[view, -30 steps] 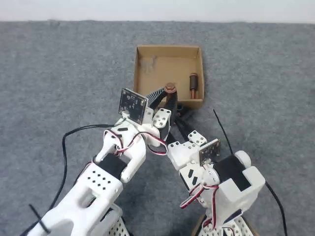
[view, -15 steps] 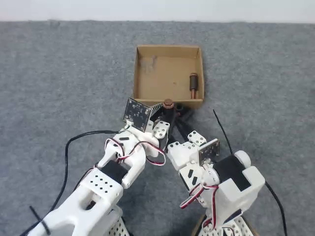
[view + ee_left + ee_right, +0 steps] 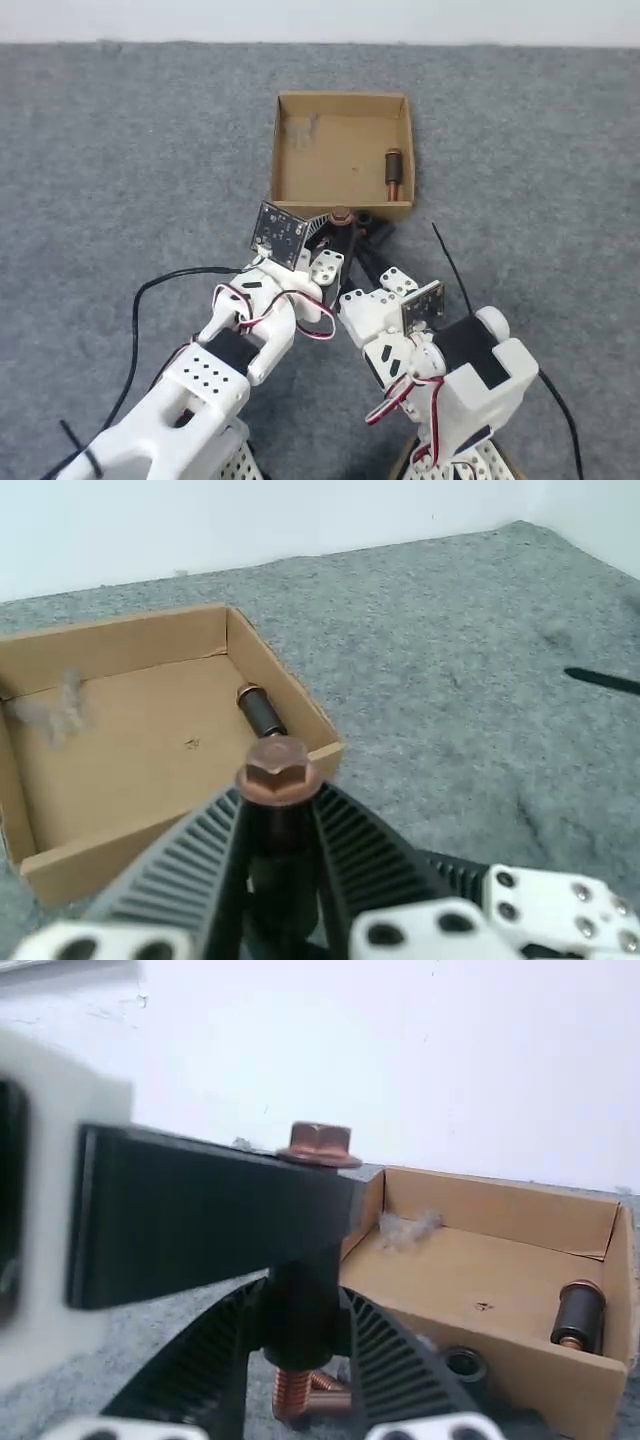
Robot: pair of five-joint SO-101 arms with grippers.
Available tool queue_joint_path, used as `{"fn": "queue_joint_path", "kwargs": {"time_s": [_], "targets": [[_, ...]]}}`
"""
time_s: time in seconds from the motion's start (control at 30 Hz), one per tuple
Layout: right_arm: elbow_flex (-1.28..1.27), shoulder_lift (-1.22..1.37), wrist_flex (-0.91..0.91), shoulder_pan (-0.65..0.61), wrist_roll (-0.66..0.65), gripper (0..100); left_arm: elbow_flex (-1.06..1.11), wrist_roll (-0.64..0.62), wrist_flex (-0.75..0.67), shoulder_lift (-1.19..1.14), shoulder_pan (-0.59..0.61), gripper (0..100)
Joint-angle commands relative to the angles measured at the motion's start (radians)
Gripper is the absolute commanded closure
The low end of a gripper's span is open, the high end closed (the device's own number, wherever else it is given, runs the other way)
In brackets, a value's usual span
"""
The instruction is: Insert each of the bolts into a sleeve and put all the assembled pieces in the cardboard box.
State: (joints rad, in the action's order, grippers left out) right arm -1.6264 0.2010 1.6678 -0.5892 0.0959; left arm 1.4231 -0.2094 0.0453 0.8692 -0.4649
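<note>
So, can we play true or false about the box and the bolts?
1. One finished piece lies in the cardboard box. True.
2. The held bolt has a silver head. False: it is copper-coloured.
3. The right gripper clamps that bolt's sleeve. True.
4. The held bolt lies flat inside the box. False: it stands upright, outside the box's near wall.
5. A loose sleeve sits on the grey mat by the box. True.

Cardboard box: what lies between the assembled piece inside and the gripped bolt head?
Only bare floor and the near wall of the cardboard box separate the assembled piece from the bolt head, seen in the left wrist view.
</note>
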Motion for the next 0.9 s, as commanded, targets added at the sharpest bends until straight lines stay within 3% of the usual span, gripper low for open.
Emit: {"fn": "queue_joint_path", "kwargs": {"time_s": [0.0, 0.1, 0.87], "targets": [[-0.021, -0.008, -0.004, 0.004, 0.003, 99.1, -0.008, 0.009, -0.032, 0.015, 0.008, 87], [-0.021, -0.008, -0.004, 0.005, 0.003, 99.1, -0.008, 0.008, -0.032, 0.015, 0.008, 82], [-0.023, -0.010, -0.002, 0.007, 0.003, 99.1, -0.005, 0.011, 0.034, 0.015, 0.037, 81]]}}
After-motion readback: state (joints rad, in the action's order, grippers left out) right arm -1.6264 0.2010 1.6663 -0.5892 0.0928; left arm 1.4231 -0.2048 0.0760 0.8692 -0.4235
